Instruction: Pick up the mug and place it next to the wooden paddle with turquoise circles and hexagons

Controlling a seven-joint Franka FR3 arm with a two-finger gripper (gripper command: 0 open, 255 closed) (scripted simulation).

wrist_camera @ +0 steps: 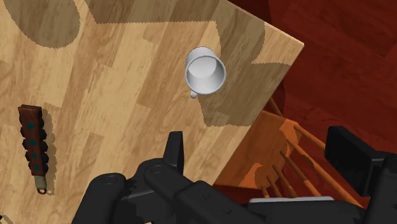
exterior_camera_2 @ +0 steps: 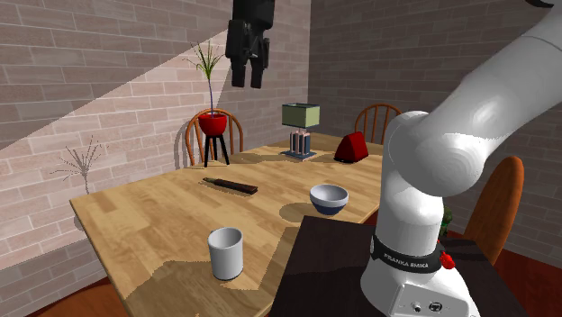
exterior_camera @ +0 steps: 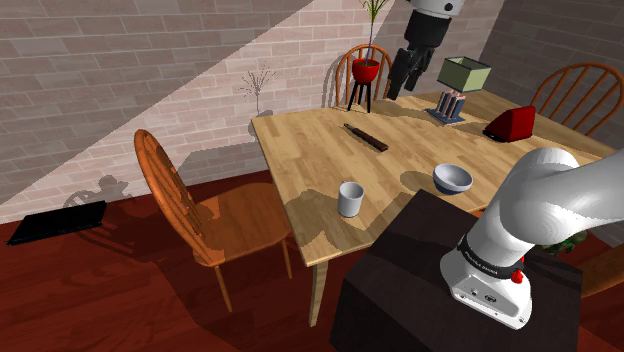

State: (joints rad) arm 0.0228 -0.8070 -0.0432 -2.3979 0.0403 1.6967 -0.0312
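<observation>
A pale grey mug (exterior_camera: 350, 198) (exterior_camera_2: 226, 253) stands upright near the front edge of the wooden table (exterior_camera: 300, 150) (exterior_camera_2: 144, 216). Farther back on the table lies the dark wooden paddle (exterior_camera: 366, 137) (exterior_camera_2: 231, 185), with turquoise marks showing in the wrist view (wrist_camera: 34, 146). My black gripper (exterior_camera: 405, 85) (exterior_camera_2: 249, 83) hangs high above the table's far side, open and holding nothing. From the wrist camera the mug (wrist_camera: 205, 71) sits far below, by the table corner, well apart from my gripper (wrist_camera: 264, 156).
A blue-grey bowl (exterior_camera: 452, 179) (exterior_camera_2: 329, 198) sits close to the stand (exterior_camera: 430, 260). At the table's back are a red plant pot (exterior_camera: 365, 70), a green-topped box (exterior_camera: 465, 72) and a red object (exterior_camera: 510, 123). An orange chair (exterior_camera: 190, 205) stands beside the mug's edge.
</observation>
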